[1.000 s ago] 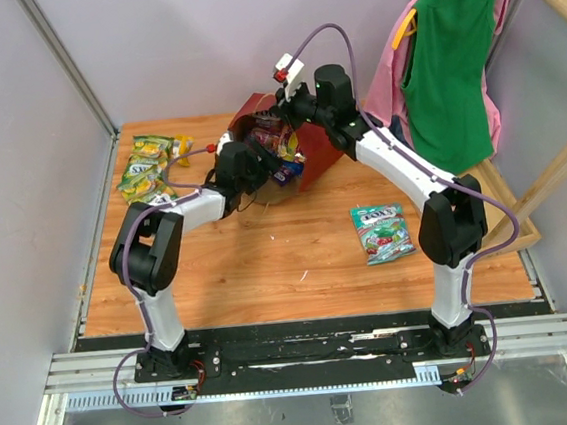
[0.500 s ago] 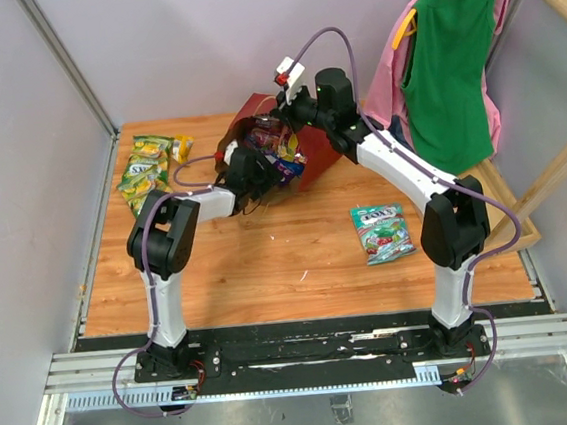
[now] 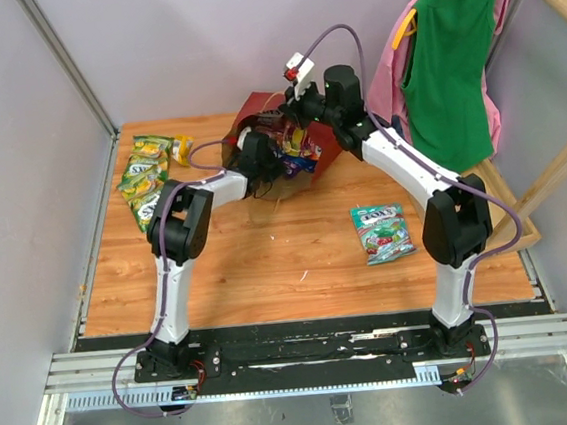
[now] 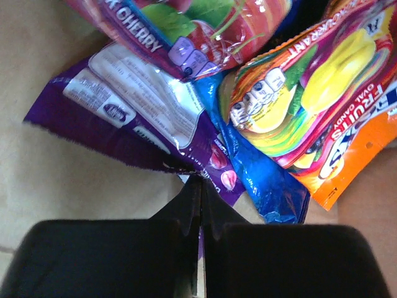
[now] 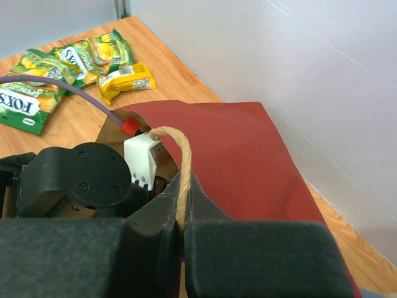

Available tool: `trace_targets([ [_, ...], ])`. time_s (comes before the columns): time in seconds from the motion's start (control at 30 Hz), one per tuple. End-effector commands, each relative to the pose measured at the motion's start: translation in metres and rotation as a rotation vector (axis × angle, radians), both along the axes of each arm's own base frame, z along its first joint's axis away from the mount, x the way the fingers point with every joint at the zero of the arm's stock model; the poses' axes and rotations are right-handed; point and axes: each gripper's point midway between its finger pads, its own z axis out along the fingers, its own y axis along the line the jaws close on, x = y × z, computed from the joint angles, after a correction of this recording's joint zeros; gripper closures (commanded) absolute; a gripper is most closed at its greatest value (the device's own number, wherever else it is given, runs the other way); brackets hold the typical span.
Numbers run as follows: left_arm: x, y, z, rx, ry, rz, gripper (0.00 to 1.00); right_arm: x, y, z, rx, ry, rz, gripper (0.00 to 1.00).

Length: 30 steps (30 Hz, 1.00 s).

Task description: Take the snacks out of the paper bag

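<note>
The left wrist view sees up close inside the red paper bag (image 3: 320,156). There a purple packet (image 4: 133,102), a blue packet (image 4: 263,177), an orange fruit-candy packet (image 4: 329,143) and a cherry packet (image 4: 205,31) overlap on the brown lining. Only the overhead view shows the teal-white packet (image 3: 381,231) out on the table (image 3: 268,264). Green-yellow Fox's packets (image 5: 43,74) lie left of the bag. The left gripper (image 4: 198,186) is pinched tight on the purple packet's lower edge. The right gripper (image 5: 183,208) is clamped on the bag's beige handle (image 5: 180,149).

The green packet (image 5: 25,102) says "FOX'S". The red and purple packet (image 4: 205,31) says "CHERRY". The orange packet (image 4: 338,133) says "FRUITS" and "OVAL CANDY".
</note>
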Motion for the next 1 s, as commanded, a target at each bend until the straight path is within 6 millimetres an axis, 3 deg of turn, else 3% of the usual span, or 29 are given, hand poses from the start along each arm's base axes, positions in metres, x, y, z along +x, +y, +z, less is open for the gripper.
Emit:
trace_targets([
  [0.0,0.029,-0.025,0.012,0.01,-0.05,-0.037,0.99,0.022,-0.015,0.01,0.041,-0.023,-0.031,0.99],
  [0.13,0.052,-0.033,0.007,0.042,-0.052,-0.041,0.99,0.038,-0.026,0.007,0.04,-0.013,-0.06,0.99],
  [0.23,0.069,-0.035,0.006,0.059,-0.059,-0.04,1.0,0.051,-0.027,-0.01,0.019,0.012,-0.071,0.99],
  [0.37,0.074,-0.038,0.014,0.043,-0.067,-0.062,0.99,0.056,-0.028,-0.015,0.006,0.02,-0.075,0.99],
  [0.63,0.026,-0.034,0.067,-0.05,-0.149,-0.104,0.99,0.058,-0.027,-0.014,0.024,0.019,-0.085,0.99],
  [0.97,-0.021,-0.023,0.179,-0.093,-0.336,-0.161,1.0,0.06,-0.027,-0.015,0.045,0.028,-0.099,0.99],
])
